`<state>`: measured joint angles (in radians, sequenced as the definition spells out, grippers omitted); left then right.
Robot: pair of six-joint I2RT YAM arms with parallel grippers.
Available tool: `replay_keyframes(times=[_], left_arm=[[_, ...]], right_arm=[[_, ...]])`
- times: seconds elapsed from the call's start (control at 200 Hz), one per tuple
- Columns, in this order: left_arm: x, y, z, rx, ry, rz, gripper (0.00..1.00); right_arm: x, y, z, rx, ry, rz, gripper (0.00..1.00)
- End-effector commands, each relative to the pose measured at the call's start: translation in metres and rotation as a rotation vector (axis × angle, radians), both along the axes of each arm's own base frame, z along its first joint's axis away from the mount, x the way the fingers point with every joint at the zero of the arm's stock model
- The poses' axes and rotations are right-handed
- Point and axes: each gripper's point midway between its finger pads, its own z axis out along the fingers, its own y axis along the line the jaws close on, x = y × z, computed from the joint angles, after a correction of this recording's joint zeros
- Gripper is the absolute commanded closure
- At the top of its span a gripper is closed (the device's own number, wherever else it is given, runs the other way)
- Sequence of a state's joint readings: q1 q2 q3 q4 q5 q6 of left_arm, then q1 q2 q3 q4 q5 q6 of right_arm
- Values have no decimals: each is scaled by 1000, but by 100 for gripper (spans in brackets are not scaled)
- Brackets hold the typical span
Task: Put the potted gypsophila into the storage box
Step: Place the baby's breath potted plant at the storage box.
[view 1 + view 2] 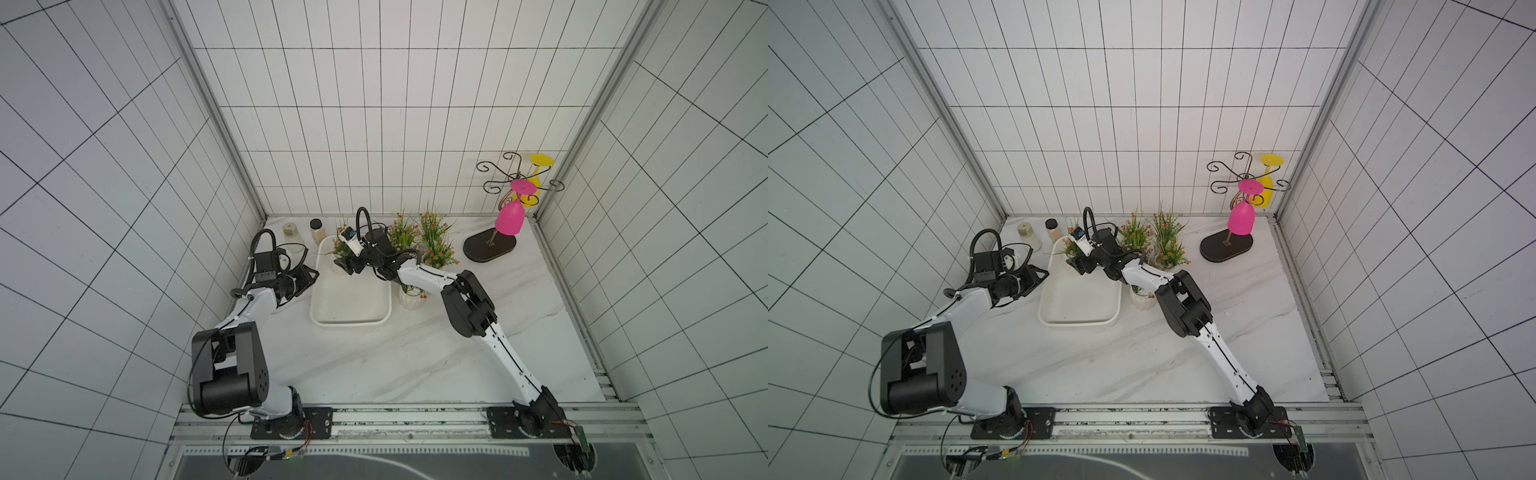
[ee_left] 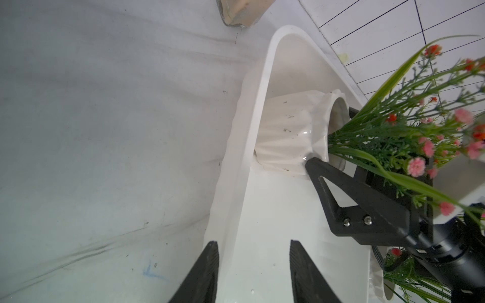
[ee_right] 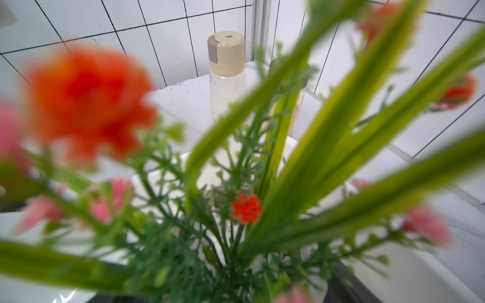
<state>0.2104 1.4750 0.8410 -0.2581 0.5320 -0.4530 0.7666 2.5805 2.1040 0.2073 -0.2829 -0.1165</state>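
Potted gypsophila (image 2: 294, 131): white ribbed pot, green sprigs, pink and orange flowers. It sits inside the storage box (image 1: 351, 322), at the far end near the back wall. The left wrist view shows the pot within the rim (image 2: 262, 91). Its base is hidden behind that rim, so I cannot tell whether it rests on the floor of the box.

Right gripper (image 1: 344, 266): pinching the pot at its mouth. One black finger (image 2: 338, 191) presses the outside of the lip; the other shows only as a tip on the far side. The right wrist view is filled with blurred blades and blooms.

Left gripper (image 2: 252, 242): fingers spread, one either side of the box's left rim, holding nothing. In both top views it sits just beside that edge.

Other pots: one (image 1: 411, 301) just right of the box, partly under the right arm; two more plants (image 1: 434, 241) behind it towards the wall.

Two jars at the back left: beige cap (image 1: 291, 232), dark cap (image 1: 316, 230). Wire glass rack (image 1: 490, 249) at the back right, with a pink glass (image 1: 509, 220) and a yellow glass (image 1: 536, 178) hanging upside down. Marbled white tabletop (image 1: 415, 365).
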Motion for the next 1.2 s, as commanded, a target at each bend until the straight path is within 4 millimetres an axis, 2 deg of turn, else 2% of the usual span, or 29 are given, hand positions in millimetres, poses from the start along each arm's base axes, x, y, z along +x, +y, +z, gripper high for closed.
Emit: replay_keyframes(times=[0.0,0.145,0.355,0.57,0.625,0.845,1.194], left_arm=[[2,1,3,-4,-19,-2,55],[2,1,4,-3,-22,-1,54],[1,1,4,-5,-20,1,51],[1,2,2,-9,-8,5,48],[1,2,2,-8,-9,4,48],[0,2,5,-4,-18,6,47],[0,0,18,-3,-58,-13,46]], right_arm=[[5,20,78,156,-139,31,44],[5,21,66,137,-129,41,39],[4,22,57,128,-113,44,22],[-3,22,62,110,-141,99,8],[-7,22,63,99,-148,117,1],[-20,10,80,83,-187,125,1],[-56,-43,124,76,-283,67,1]])
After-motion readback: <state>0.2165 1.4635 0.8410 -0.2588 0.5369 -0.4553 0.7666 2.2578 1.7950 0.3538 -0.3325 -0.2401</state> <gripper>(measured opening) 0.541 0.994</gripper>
